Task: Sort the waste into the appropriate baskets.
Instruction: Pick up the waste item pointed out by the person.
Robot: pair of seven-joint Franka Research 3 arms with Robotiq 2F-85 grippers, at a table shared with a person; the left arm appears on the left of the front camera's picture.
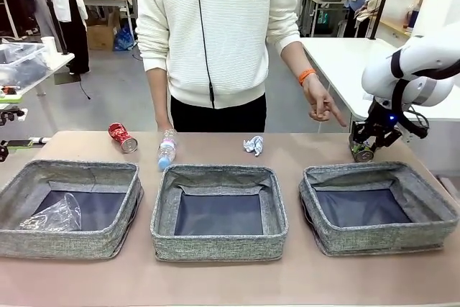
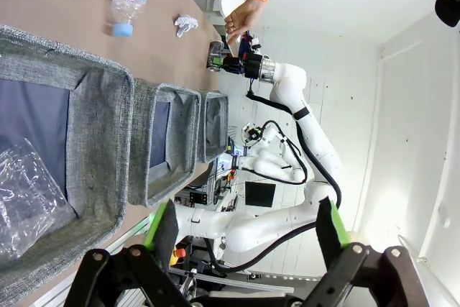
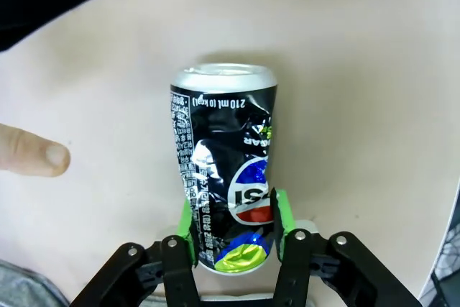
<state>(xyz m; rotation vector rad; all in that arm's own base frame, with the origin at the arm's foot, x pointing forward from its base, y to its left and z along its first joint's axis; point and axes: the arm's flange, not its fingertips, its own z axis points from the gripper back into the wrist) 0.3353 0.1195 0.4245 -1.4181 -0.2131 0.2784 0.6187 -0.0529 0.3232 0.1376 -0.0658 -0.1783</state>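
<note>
R gripper point(image 1: 365, 143) at far right of table point(image 1: 215, 283), clamped on dark blue-silver can point(image 1: 361, 153). In R wrist view green pads point(image 3: 187, 225) press both sides of the can point(image 3: 223, 156) near its lower end, can dented, silver rim pointing away from cam. Can sits just behind middle of right basket's far rim; can't tell if it's off the tabletop. Person's hand point(image 1: 320, 103) w/ orange wristband point(image 1: 307, 75) points down just beside that gripper, and a fingertip point(image 3: 32, 151) shows near the can, not touching. L gripper point(image 2: 246, 234) wide open, nothing betw fingers point(image 2: 159, 234), hanging off table's left edge. Clear plastic bag point(image 1: 54, 215) lies inside left basket, front-left corner. Middle basket point(image 1: 215, 171) and right basket hold no litter. Behind the baskets on the table: crushed red can point(image 1: 123, 137) on its side past left basket, clear plastic bottle point(image 1: 166, 149) on its side w/ blue cap toward middle basket's far-left corner, paper wad point(image 1: 253, 145) just past middle basket's far rim.
</note>
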